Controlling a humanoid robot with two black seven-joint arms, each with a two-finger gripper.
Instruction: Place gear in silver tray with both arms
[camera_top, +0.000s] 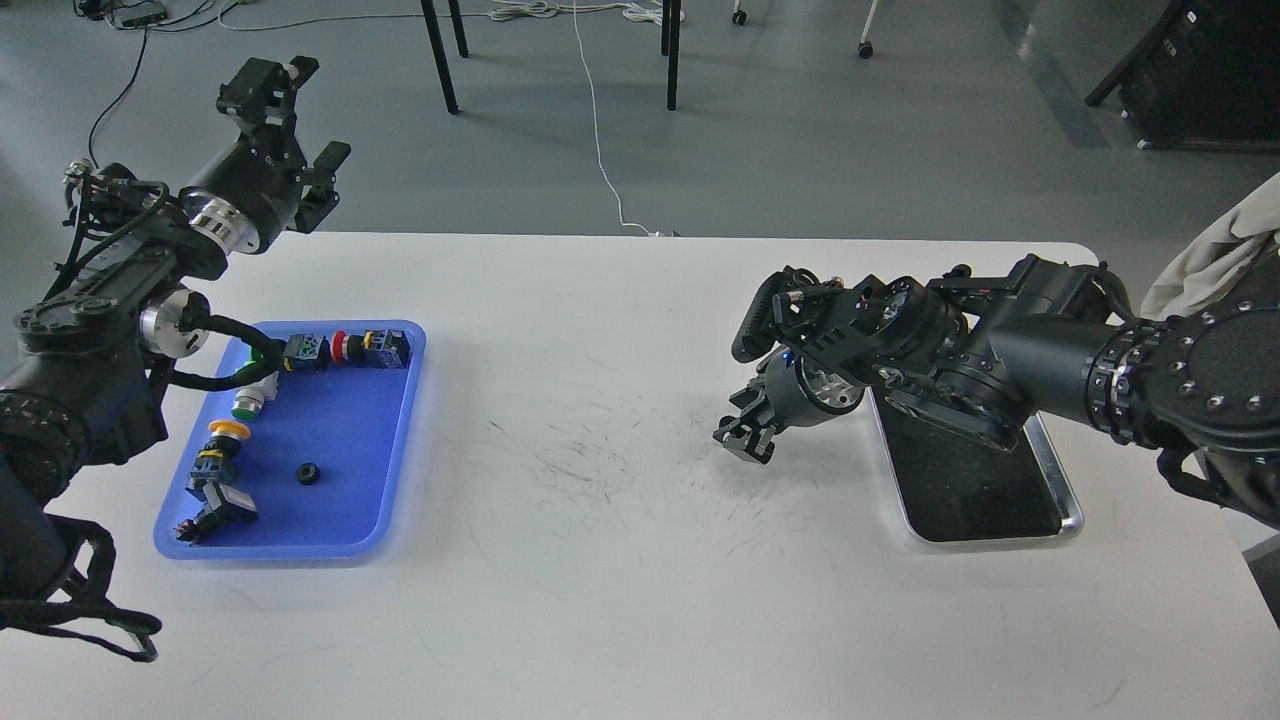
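Note:
A small black gear (308, 473) lies on the bottom of the blue tray (398, 440) at the left of the table. The silver tray (1068, 505), with its dark reflective bottom, sits at the right, its far end covered by my right arm. My right gripper (745, 437) hangs low over the white table just left of the silver tray. It is dark and seen end-on, so its fingers cannot be told apart. My left gripper (296, 122) is raised above the table's far left corner, behind the blue tray, open and holding nothing.
The blue tray also holds several push-button switches (345, 348) along its far and left sides. The white table (600, 560) shows dark scuff marks in the middle. Chair legs and cables stand on the floor beyond the far edge.

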